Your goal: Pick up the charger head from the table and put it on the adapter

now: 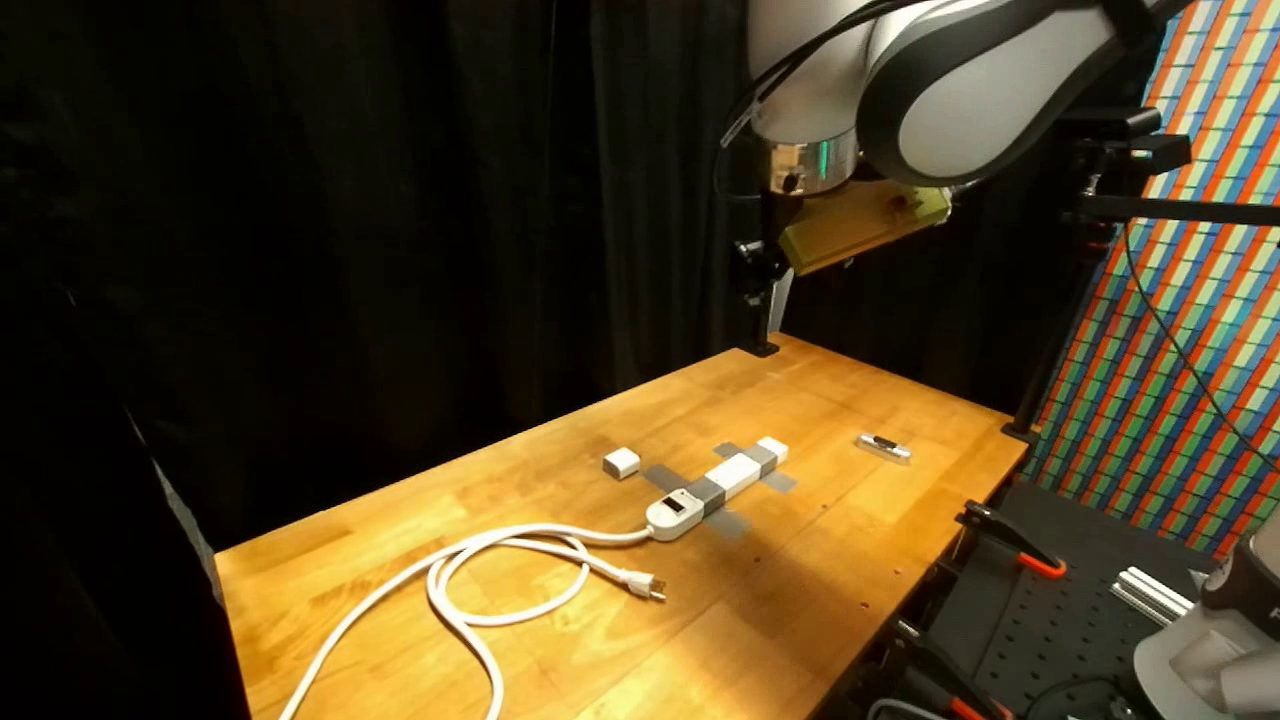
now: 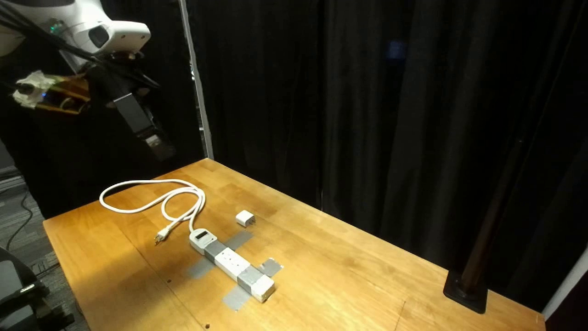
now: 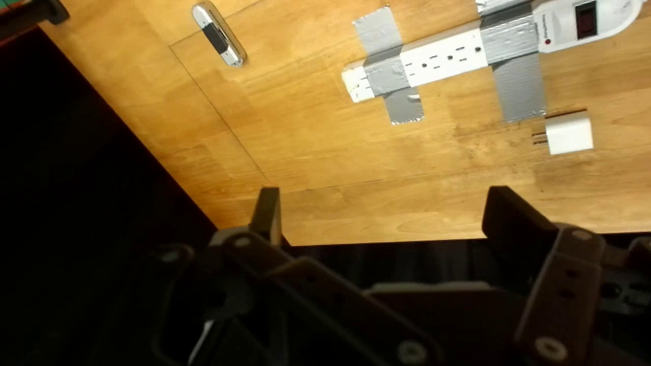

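The charger head [image 1: 621, 462] is a small white block on the table beside the adapter; it also shows in an exterior view [image 2: 245, 217] and in the wrist view [image 3: 568, 133]. Its metal prongs point sideways along the table. The adapter [image 1: 738, 474] is a long white power strip held down by grey tape, its sockets facing up; it also shows in an exterior view [image 2: 232, 262] and the wrist view [image 3: 443, 57]. My gripper [image 3: 385, 213] is open and empty, high above the table and apart from both things. Its dark fingers also show in an exterior view [image 2: 156, 141].
A white cable [image 2: 131, 211] lies looped at the adapter's switch end, with its plug [image 1: 640, 583] on the table [image 1: 800, 560]. A small silver and dark object [image 3: 218, 33] lies beyond the adapter's far end. A black post base [image 2: 466, 292] stands at a table edge.
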Robot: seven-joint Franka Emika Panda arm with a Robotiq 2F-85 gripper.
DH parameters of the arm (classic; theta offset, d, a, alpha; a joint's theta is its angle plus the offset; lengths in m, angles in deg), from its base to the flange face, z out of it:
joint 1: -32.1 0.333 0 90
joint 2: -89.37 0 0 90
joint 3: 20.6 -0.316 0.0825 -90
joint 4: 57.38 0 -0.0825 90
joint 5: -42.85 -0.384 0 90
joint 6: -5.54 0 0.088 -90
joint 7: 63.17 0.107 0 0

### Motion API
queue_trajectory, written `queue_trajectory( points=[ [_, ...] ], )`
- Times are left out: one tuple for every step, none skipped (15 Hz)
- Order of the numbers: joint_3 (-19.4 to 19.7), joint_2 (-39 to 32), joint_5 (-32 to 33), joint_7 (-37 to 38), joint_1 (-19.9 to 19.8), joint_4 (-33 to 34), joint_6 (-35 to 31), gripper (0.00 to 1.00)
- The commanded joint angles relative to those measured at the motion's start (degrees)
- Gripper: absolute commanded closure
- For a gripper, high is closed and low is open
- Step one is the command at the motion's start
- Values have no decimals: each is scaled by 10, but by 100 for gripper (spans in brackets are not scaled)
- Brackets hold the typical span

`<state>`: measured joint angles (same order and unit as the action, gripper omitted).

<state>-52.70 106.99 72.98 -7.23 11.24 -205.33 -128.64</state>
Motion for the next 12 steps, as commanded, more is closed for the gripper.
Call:
queue_trajectory(
  points=[
    [-99, -92, 43, 146, -27, 60, 74, 0],
    [-30, -145, 6, 114, 60, 77, 98, 0],
    [-1, -69, 36, 116, 71, 27, 65, 0],
    [11, -94, 24, 118, 101, 37, 78, 0],
    [23, -116, 19, 120, 120, 46, 83, 0],
    [32, -132, 17, 120, 128, 54, 84, 0],
    [40, -142, 15, 118, 131, 59, 83, 0],
    [45, -148, 14, 118, 132, 63, 83, 0],
    [48, -150, 13, 117, 133, 65, 83, 0],
    [48, -151, 13, 117, 133, 66, 83, 0],
    [48, -151, 13, 117, 133, 66, 84, 0],
    [52, -147, 12, 138, 129, 70, 77, 0]
  ],
)
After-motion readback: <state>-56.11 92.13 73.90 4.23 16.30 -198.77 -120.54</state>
